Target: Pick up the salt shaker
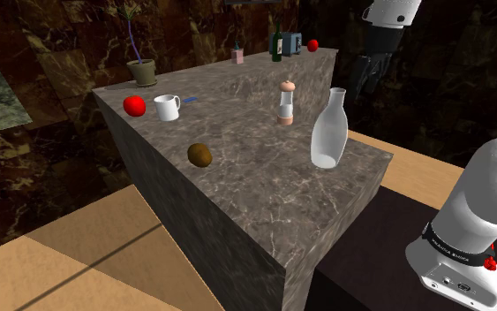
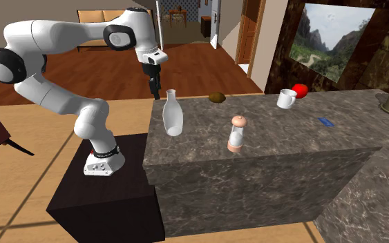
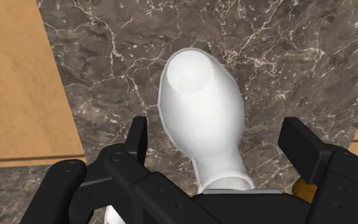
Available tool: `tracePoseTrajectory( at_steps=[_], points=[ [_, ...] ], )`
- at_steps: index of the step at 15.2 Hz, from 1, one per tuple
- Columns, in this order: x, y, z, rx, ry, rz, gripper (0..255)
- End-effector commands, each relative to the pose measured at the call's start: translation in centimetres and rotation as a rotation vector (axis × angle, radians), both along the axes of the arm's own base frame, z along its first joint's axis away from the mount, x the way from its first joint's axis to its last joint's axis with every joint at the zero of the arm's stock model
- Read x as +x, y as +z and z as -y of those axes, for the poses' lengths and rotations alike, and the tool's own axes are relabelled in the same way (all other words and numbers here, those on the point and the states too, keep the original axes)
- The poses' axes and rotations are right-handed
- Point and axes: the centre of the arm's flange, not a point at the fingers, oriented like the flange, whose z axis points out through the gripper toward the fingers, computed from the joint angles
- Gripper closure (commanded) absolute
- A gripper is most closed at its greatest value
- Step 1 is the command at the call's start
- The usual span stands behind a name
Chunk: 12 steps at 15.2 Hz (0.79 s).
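The salt shaker (image 1: 286, 102) (image 2: 235, 134) is a small pinkish-tan shaker with a white band, standing upright on the dark marble counter (image 1: 237, 185) (image 2: 289, 148). A tall white vase (image 1: 329, 129) (image 2: 173, 114) (image 3: 203, 105) stands between it and the arm. My black gripper (image 1: 364, 79) (image 2: 151, 92) (image 3: 219, 143) hangs open in the air above the counter's edge, beside and above the vase and well short of the shaker. In the wrist view the vase's mouth shows between the spread fingers (image 3: 138, 137), which do not touch it.
On the counter are a brown oval fruit (image 1: 200, 155) (image 2: 217, 97), a white mug (image 1: 167, 108) (image 2: 287, 99), a red apple (image 1: 133, 106) (image 2: 300, 90) and a blue pen (image 1: 190, 99). A potted plant (image 1: 140, 71), a green bottle (image 1: 277, 44) and small items stand at the far end.
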Motion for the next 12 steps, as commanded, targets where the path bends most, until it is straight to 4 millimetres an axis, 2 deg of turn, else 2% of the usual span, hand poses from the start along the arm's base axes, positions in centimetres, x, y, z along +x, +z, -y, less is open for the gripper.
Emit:
tracePoseTrajectory(
  at_steps=[1,12],
  points=[
    [0.0,0.0,0.0,0.000,0.000,0.000,0],
    [13.5,-1.5,5.3,-0.014,-0.012,-0.011,0]
  ],
)
